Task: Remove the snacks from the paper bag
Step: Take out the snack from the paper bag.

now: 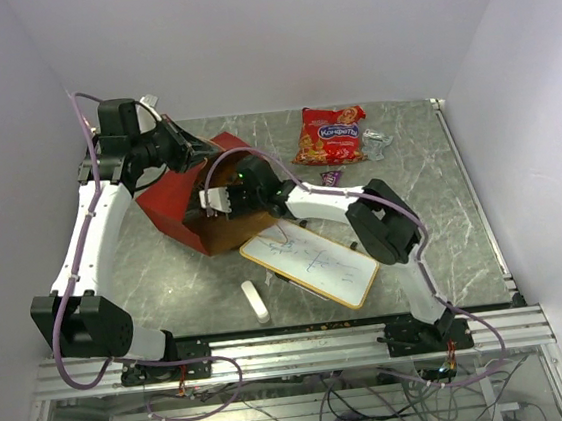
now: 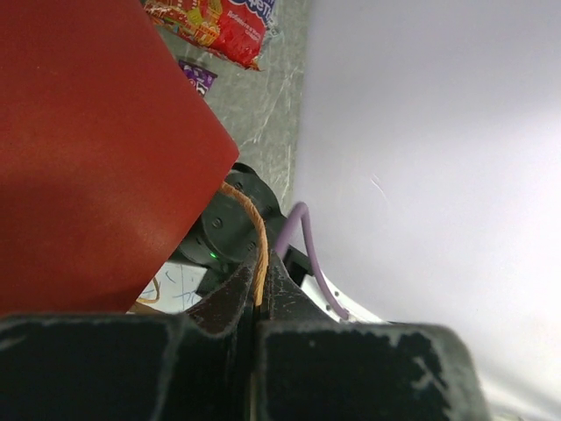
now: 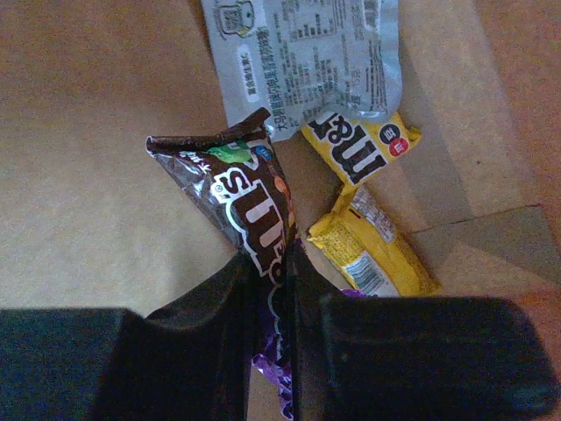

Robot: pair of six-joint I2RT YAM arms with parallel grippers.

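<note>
Near edge of the desk point(image 1: 167, 273): an eraser point(image 1: 255, 301) lies just left of a whiteboard point(image 1: 310, 265), which sits tilted at centre.

Bag point(image 1: 184, 196): lies on its side at left-centre, behind the whiteboard. Its long axis runs from the far-left corner toward the near-right corner, and the brown-lined mouth faces near-right.

Left gripper point(image 1: 192, 151): positioned over the far side of the bag. In the left wrist view the gripper point(image 2: 260, 294) is closed on the twine handle point(image 2: 254, 228), which runs from the bag's point(image 2: 88, 158) edge into the fingers.

Right gripper point(image 1: 218, 202): inside the bag mouth, entered from the right. In the right wrist view the gripper point(image 3: 270, 263) is clamped on the lower end of a dark pack point(image 3: 237, 189). The pack's long axis points away from the fingers, leaning left. Two yellow packs point(image 3: 364, 145) lie just right of it on the brown lining, one beyond the other. A grey packet point(image 3: 307, 53) lies past them, overlapping the dark pack's far tip.

Far edge, right of centre, outside the bag:
- purple pack point(image 1: 332, 177), on the near side;
- red packet point(image 1: 330, 133), beyond it;
- silver wrapper point(image 1: 377, 143), touching the red packet's right side.
</note>
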